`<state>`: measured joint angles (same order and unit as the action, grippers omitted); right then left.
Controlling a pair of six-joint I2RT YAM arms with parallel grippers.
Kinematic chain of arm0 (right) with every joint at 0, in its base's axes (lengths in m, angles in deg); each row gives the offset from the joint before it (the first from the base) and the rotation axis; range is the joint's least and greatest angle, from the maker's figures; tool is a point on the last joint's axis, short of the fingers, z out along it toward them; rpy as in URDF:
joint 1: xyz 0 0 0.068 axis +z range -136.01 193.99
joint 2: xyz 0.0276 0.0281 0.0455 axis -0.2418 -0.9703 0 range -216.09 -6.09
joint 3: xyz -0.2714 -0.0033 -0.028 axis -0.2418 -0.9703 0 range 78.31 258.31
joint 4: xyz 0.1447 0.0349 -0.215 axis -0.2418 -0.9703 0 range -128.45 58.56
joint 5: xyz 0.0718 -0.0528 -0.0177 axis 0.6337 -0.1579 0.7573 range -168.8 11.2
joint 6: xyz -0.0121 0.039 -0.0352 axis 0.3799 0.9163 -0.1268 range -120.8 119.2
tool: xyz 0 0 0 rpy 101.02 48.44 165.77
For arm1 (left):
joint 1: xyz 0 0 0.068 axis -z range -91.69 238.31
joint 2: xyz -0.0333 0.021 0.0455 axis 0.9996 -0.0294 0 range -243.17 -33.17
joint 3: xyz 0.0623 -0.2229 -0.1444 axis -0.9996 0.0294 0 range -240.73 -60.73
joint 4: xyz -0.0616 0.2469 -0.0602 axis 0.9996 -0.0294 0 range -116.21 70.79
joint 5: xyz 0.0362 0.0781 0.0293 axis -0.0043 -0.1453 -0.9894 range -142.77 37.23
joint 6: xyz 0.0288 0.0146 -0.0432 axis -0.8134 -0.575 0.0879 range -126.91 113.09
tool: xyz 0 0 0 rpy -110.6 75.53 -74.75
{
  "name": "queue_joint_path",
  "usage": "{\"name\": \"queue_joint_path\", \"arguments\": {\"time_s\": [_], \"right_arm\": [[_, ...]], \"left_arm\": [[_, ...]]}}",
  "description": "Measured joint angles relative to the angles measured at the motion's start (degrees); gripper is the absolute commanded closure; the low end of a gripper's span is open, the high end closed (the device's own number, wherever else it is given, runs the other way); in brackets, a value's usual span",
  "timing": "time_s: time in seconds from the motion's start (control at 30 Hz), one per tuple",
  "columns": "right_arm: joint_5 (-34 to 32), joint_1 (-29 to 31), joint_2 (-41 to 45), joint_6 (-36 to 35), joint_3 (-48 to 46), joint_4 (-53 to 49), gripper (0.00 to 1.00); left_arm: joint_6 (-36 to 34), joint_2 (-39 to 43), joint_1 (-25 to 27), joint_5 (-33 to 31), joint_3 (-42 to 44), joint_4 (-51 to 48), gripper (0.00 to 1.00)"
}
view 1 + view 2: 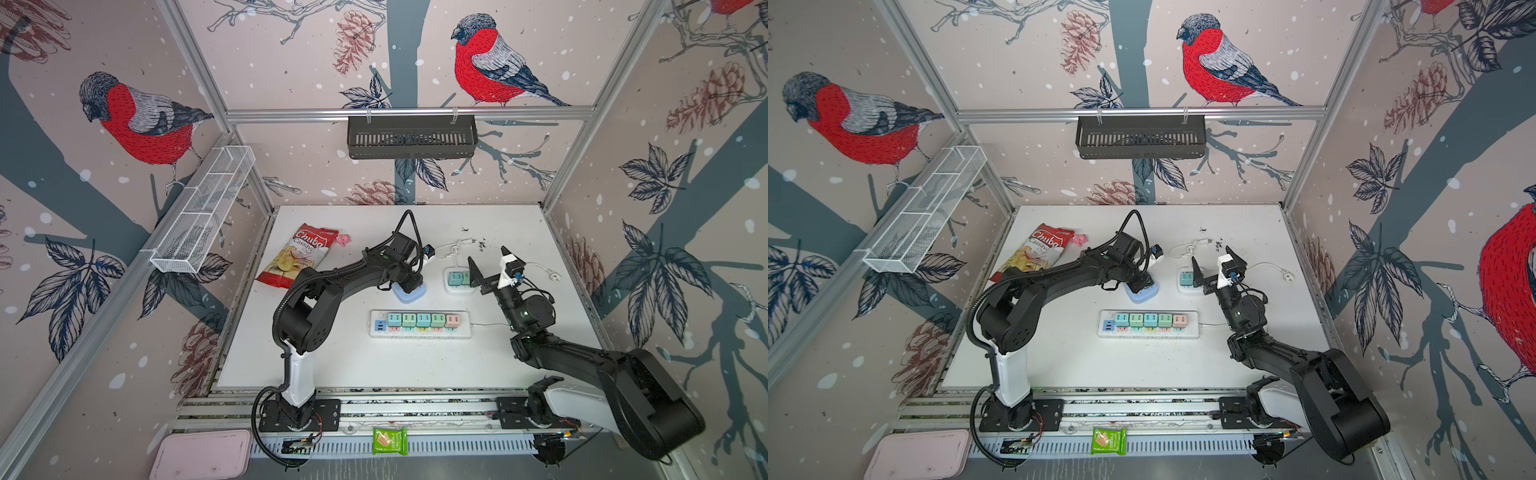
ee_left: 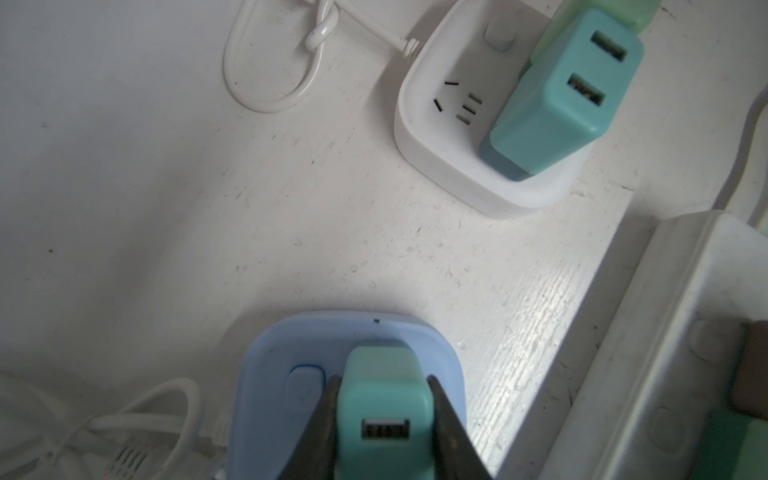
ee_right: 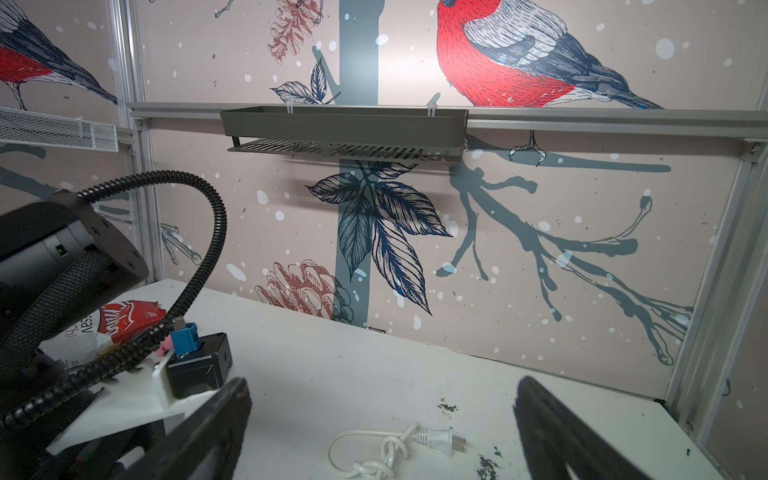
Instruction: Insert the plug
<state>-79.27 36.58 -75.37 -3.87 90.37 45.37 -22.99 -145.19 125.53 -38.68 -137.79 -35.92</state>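
Left wrist view looks down on the plug [image 2: 382,399], a small mint-green charger block with rounded edges and a single USB port in its upper face. It stands upright on the blue socket block [image 2: 266,374], with its lower end against the block's top face beside a rounded push button [image 2: 305,382]. The prongs are hidden, so I cannot tell how deep it sits. The left gripper [image 2: 383,377] has its dark jaws closed on the plug's two opposite sides.

In both top views this gripper [image 1: 409,286] hangs over the blue block [image 1: 1152,293] near the middle of the bench [image 1: 332,357] and covers almost all of the plug.

Just beside the blue block, toward the right arm, lies a white square socket block [image 2: 440,158]. It carries a teal two-port adapter [image 2: 561,104] with a paler green one [image 2: 590,10] behind it. A knotted white cord [image 2: 270,62] runs from this block across the bench.

The right gripper [image 1: 487,254] is raised above the bench next to the white block. Its jaws are spread wide and hold nothing, as the right wrist view also shows [image 3: 382,392].

Nearer the arm bases lies a long white power strip [image 1: 465,324] with a row of five adapters, four green or teal and one pink. A red chips bag [image 1: 297,257] lies at the far left of the bench.
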Motion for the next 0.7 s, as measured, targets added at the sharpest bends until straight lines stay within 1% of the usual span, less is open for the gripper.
{"name": "queue_joint_path", "arguments": {"time_s": [0.13,0.17,0.2,0.23,0.27,0.4,0.47,0.5,0.7], "right_arm": [[0.17,-0.02,0.15,0.02,0.00,-0.09,0.00],[0.17,-0.02,0.33,0.02,0.00,-0.07,0.00],[0.20,-0.02,0.50,0.02,-0.02,-0.04,0.00],[0.20,-0.02,0.72,0.04,-0.07,-0.02,0.01],[0.22,-0.02,0.90,0.04,-0.09,-0.04,0.00],[0.50,-0.02,2.03,0.24,-0.37,-0.04,0.00],[0.63,-0.02,3.02,0.28,-0.59,-0.28,0.00],[0.63,-0.02,3.74,0.33,-0.72,-0.46,0.00],[0.79,-0.02,10.99,1.99,-1.29,-4.00,0.00]], "left_arm": [[0.31,-0.04,0.00,0.00,-0.15,0.07,1.00],[0.52,0.07,0.00,-0.02,-0.15,0.02,0.91],[0.72,0.20,0.02,-0.04,-0.15,-0.07,0.75],[0.87,0.50,0.02,-0.31,-0.15,-0.35,0.62],[1.07,1.01,0.02,-0.66,-0.07,-1.29,0.53],[2.36,3.56,0.02,-0.85,0.20,-4.17,0.32],[2.56,6.10,0.02,-0.85,0.20,-4.59,0.04],[2.64,7.34,0.09,-0.83,0.20,-4.66,0.01],[4.74,19.28,0.74,-0.87,1.11,-2.89,0.01]]}}
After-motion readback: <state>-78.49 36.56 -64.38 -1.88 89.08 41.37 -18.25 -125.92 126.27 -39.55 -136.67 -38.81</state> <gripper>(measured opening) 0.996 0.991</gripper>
